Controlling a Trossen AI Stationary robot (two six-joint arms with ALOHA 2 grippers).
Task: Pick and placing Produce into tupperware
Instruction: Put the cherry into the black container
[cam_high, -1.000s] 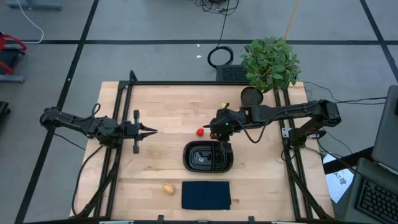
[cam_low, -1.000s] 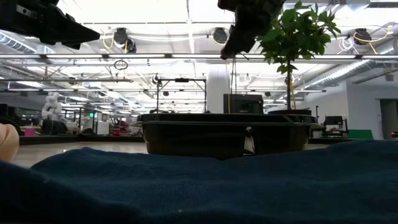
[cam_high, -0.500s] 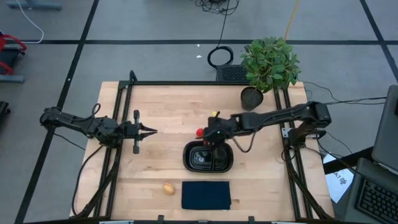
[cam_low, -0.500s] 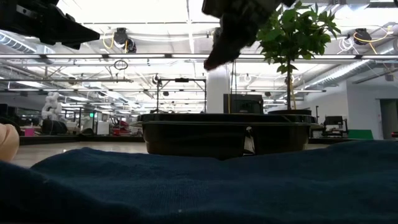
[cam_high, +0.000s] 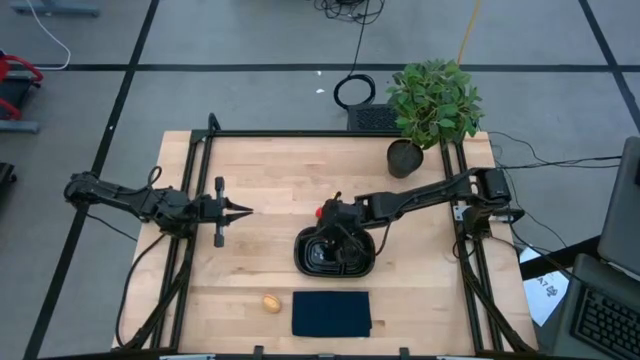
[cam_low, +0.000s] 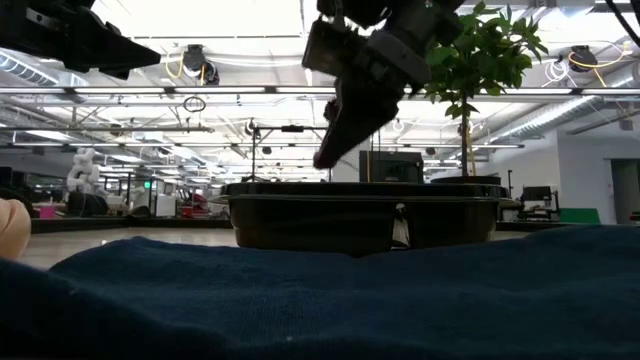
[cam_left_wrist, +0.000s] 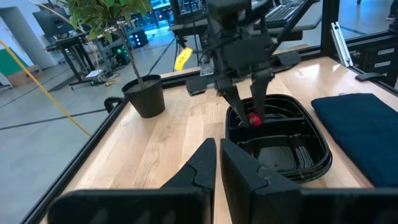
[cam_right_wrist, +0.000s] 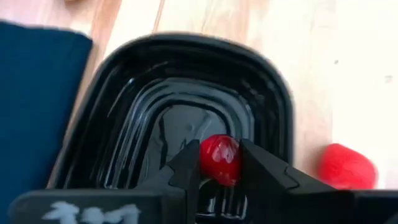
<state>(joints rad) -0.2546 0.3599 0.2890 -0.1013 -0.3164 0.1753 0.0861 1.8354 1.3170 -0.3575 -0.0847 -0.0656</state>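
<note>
Left hand: the left hand (cam_high: 243, 210) is waiting over the bare desk well to the left of the tupperware, its fingers pressed together on nothing and pointing toward the tupperware.
Tan-orange ball: the tan-orange ball (cam_high: 271, 302) is lying on the desk just left of the dark blue cloth, nearer the front edge than the tupperware.
Dark blue cloth: the dark blue cloth (cam_high: 331, 313) is lying flat in front of the tupperware, filling the low view's foreground.
Tupperware: the black tupperware (cam_high: 312, 262) is sitting near the desk's middle, its long axis running left to right in the high view.
Right hand: the right hand (cam_right_wrist: 219, 163) is hanging over the tupperware's left compartment, pinching a small dark red piece (cam_right_wrist: 219, 158) between its fingertips.
Bright red ball: the bright red ball (cam_right_wrist: 347, 167) is resting on the desk just behind the tupperware's far rim.
Potted plant: the leafy potted plant (cam_high: 430, 105) is standing at the desk's far right corner, well behind the tupperware.
Surface: the desk (cam_high: 270, 170) is showing pale wood planks inside a black frame.
Room: a large hall with ceiling lights is stretching beyond the tupperware.
Hidden: in the high view the right arm is covering the held piece.
</note>
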